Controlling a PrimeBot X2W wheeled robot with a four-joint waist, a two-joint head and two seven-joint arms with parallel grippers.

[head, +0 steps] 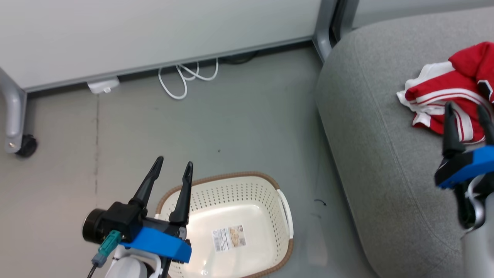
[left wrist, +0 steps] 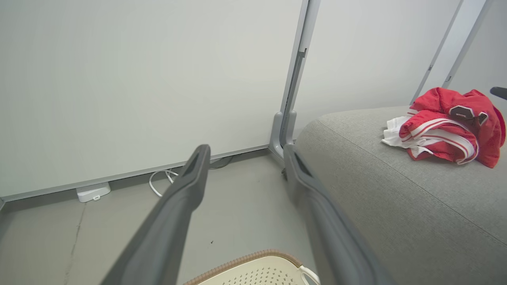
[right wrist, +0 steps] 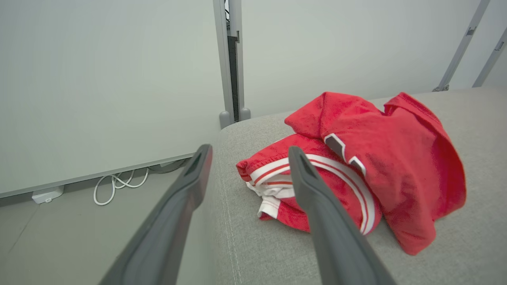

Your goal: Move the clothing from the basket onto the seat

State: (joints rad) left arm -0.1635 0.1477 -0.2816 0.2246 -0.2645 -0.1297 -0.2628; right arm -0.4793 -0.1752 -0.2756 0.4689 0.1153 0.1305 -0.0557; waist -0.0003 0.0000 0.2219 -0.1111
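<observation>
Your left end effector (head: pixel 174 162) hangs by the left rim of the basket (head: pixel 247 189), fingers apart and holding nothing; the basket sits on the floor with nothing but its paper label (head: pixel 229 238) inside. Further right, both red pieces of the clothing (head: pixel 444 92) lie heaped on the seat (head: pixel 366 135), and your right end effector (head: pixel 464 106) hovers at the pile's near edge, fingers apart, gripping nothing. My read: the transfer is still to be done, and the next move calls for grasping the clothing with the right arm to carry it to the basket.
</observation>
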